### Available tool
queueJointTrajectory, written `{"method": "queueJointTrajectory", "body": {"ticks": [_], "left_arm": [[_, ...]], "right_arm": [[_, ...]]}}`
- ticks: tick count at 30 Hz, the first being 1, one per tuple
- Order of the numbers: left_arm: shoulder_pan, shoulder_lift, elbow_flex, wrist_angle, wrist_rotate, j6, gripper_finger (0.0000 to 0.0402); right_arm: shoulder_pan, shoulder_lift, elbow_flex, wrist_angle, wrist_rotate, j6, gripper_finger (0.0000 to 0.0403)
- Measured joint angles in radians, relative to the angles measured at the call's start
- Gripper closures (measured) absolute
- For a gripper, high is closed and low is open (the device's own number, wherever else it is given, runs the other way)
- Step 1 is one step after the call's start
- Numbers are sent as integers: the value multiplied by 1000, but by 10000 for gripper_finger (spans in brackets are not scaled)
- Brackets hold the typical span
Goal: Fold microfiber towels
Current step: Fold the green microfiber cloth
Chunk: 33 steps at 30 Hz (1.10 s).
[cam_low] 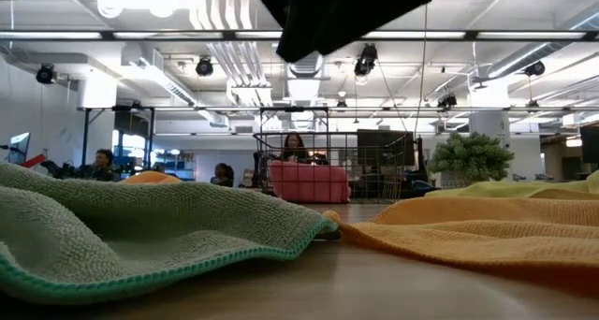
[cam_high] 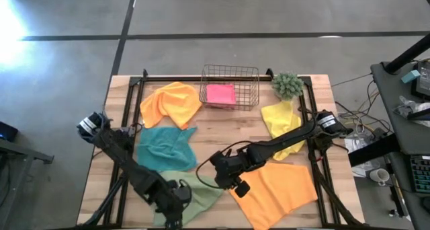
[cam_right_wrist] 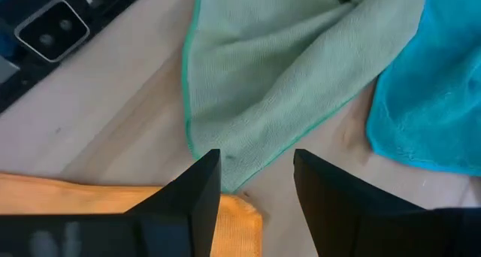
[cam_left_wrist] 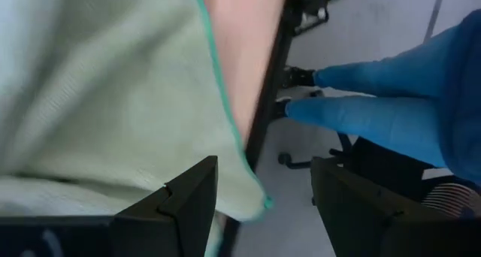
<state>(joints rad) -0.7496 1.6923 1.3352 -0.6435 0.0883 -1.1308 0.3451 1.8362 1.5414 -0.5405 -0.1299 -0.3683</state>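
- We count six microfiber towels, and only one looks finished: the pink towel (cam_high: 220, 94) sits as a neat folded square inside the wire basket (cam_high: 253, 87) at the desk's far edge.
- The other five lie loose and rumpled on the desk (cam_high: 222, 132): an orange towel (cam_high: 170, 103) near the far left corner, the teal towel (cam_high: 163, 148) just in front of it, the sage green towel (cam_high: 196, 193) at the near edge, the yellow towel (cam_high: 281, 126) on the right below the small green plant (cam_high: 287, 85), and a second orange towel (cam_high: 279, 193) spread toward the near right corner.
- We judge the task barely begun, with five folds left.
- Our right gripper (cam_high: 228, 179) hovers near the desk's near edge, over the gap where the second orange towel's corner meets the sage green towel; its fingers (cam_right_wrist: 197, 188) stand released, grasping nothing, and the orange corner (cam_right_wrist: 237, 212) lies between and just under them.
- Our left gripper (cam_high: 173, 204) moves at the near edge over the sage green towel; its fingers (cam_left_wrist: 192, 197) are parted and empty, the cloth's teal-stitched edge (cam_left_wrist: 225, 114) running just ahead of them.
- In the left wrist view a person's legs in blue trousers show beyond the desk's edge.
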Motion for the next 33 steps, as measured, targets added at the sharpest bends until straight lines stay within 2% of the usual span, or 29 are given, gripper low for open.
{"method": "queueJointTrajectory", "body": {"ticks": [7,16,22,33], "left_arm": [[-63,111,44,39,26,-112,204],[-121,227,120,59,56,-174,204],[-124,246,123,60,49,-181,204],[-126,355,120,54,46,-235,204]], "right_arm": [[14,58,6,7,-2,-21,241],[42,132,6,30,-8,-25,254],[48,178,6,47,-8,-27,252],[49,178,6,54,-8,-46,250]]}}
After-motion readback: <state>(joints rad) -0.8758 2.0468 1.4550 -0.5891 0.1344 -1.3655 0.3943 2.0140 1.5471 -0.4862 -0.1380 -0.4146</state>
